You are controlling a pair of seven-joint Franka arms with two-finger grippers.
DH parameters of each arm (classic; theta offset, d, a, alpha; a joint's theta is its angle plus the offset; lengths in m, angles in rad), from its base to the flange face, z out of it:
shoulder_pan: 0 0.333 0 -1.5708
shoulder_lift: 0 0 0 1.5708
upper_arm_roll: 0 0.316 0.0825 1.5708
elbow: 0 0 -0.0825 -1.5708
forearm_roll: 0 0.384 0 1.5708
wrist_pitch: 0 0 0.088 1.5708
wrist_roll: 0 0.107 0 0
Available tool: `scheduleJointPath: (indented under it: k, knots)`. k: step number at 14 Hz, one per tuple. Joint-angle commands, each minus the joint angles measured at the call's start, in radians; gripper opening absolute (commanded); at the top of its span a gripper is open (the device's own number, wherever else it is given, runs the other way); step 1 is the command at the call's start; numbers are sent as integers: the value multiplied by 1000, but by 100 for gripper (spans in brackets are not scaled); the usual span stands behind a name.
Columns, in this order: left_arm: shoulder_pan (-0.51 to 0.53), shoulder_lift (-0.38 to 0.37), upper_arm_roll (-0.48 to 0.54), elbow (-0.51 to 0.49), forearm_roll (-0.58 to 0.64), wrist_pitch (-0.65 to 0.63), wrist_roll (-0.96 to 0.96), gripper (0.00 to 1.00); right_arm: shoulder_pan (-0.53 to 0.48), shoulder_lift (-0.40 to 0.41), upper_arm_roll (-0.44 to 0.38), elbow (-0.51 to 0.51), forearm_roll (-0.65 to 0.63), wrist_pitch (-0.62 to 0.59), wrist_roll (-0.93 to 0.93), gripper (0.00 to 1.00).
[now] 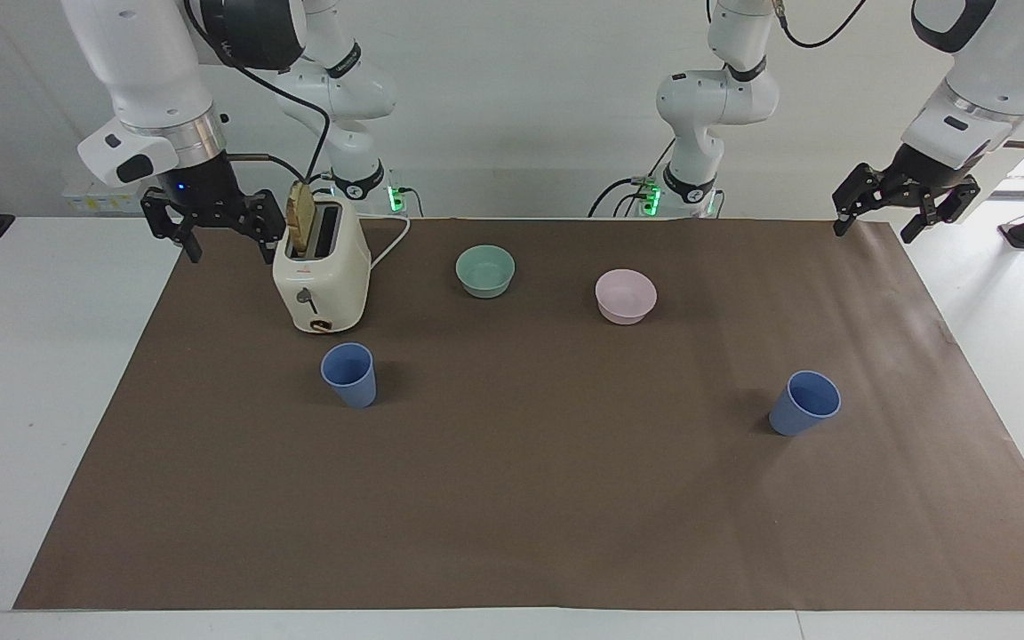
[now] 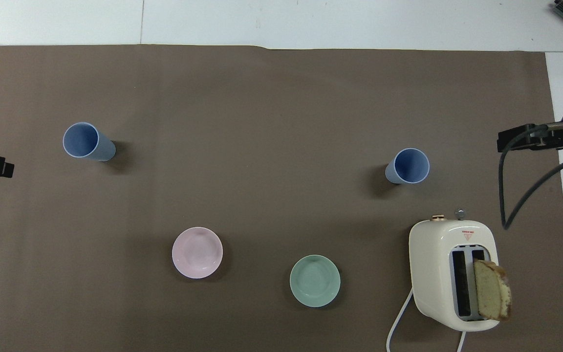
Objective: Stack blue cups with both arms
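Two blue cups stand upright and apart on the brown mat [image 1: 512,498]. One cup [image 1: 349,374] [image 2: 408,166] is toward the right arm's end, just farther from the robots than the toaster. The other cup [image 1: 804,403] [image 2: 87,142] is toward the left arm's end. My right gripper [image 1: 220,238] is open and empty, raised over the mat's edge beside the toaster. My left gripper [image 1: 906,212] is open and empty, raised over the mat's edge at its own end. Both are well away from the cups.
A cream toaster [image 1: 321,276] [image 2: 452,271] with a bread slice [image 1: 301,218] in one slot stands beside the right gripper. A teal bowl [image 1: 485,270] and a pink bowl [image 1: 625,296] sit nearer to the robots than the cups.
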Motion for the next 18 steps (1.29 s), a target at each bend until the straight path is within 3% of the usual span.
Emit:
scheduleJointPath:
  k: [1,18]
  knots:
    - [3,-20,2,-15,-15,-11,-7,100,-16,-4,8,-6,1,-1,-3,100]
    - [0,-20,2,-9,-9,-17,-8,100,-62,-5,2,-9,36,8,-12,100]
